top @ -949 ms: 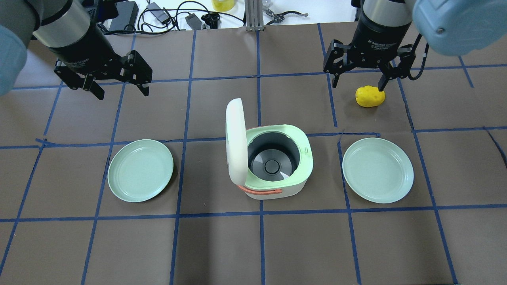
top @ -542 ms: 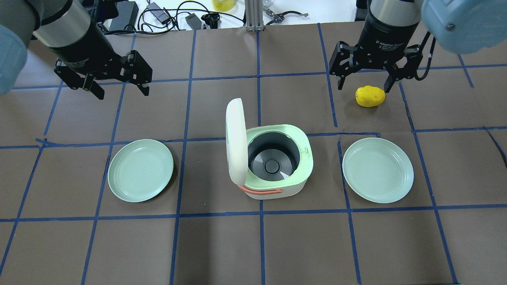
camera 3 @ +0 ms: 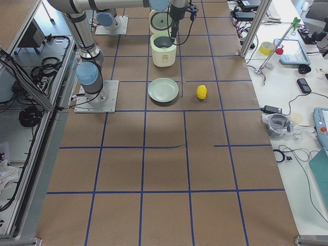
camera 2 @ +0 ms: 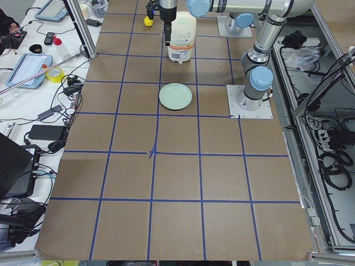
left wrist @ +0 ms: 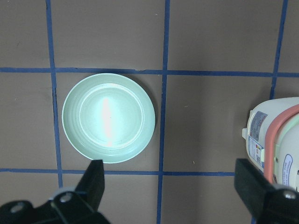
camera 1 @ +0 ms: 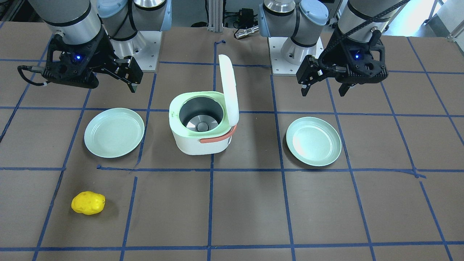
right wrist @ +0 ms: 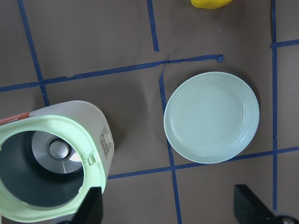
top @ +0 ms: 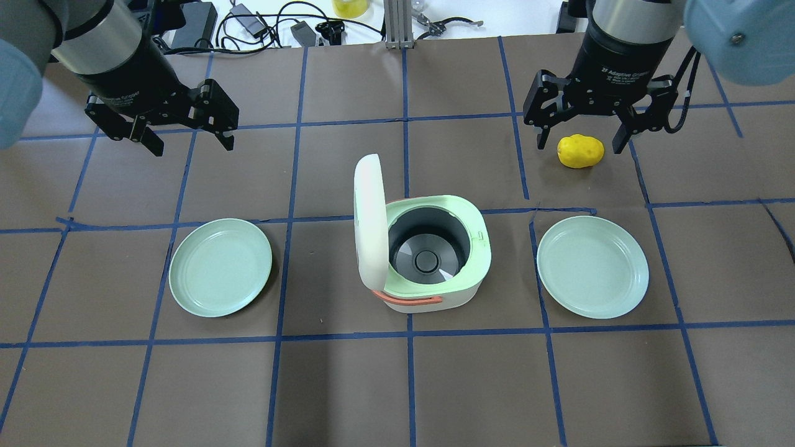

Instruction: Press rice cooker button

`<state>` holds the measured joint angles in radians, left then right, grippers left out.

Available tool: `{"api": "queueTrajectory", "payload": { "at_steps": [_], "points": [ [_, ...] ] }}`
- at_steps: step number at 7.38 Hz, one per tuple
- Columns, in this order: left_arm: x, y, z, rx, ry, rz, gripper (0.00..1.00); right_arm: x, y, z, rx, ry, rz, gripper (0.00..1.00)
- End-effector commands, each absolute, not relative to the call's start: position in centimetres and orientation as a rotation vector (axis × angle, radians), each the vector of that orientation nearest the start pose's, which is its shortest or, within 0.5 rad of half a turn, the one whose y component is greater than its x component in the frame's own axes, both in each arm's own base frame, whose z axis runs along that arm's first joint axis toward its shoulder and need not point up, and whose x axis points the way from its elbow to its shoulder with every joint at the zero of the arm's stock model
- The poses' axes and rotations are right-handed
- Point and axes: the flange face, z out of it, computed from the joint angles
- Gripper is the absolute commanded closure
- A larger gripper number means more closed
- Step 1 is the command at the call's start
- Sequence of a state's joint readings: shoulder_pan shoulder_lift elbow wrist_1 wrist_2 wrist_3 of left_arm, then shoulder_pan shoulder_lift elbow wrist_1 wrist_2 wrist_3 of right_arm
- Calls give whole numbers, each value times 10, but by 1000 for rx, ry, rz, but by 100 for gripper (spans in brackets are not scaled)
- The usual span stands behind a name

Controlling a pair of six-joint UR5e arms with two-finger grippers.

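Cooker (top: 478,245) sits mid-table (top: 397,385), and its lid (top: 371,223) stands upright along its left side. The left plate (top: 220,267) lies off to one flank and the right plate (top: 592,267) off to the other, both well apart from the cooker and level with it. Beyond the right plate, farther from the robot, lies the potato (top: 580,151), apart from it. High above, the left gripper (top: 192,146) hangs on the left plate's side, the right gripper (top: 580,146) on the right plate's.
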<state>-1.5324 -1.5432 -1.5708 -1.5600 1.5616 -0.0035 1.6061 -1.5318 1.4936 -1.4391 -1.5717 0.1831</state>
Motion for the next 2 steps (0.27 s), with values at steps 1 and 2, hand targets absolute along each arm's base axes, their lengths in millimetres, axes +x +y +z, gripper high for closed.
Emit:
{"api": "queueTrajectory", "payload": {
  "at_steps": [1,2],
  "points": [
    [-116,-489,502,-65,3149,-61,0,151,-493,493,244,3141,151,0],
    [-116,-489,502,-65,3149,-61,0,151,-494,493,244,3141,149,0]
  ]
}}
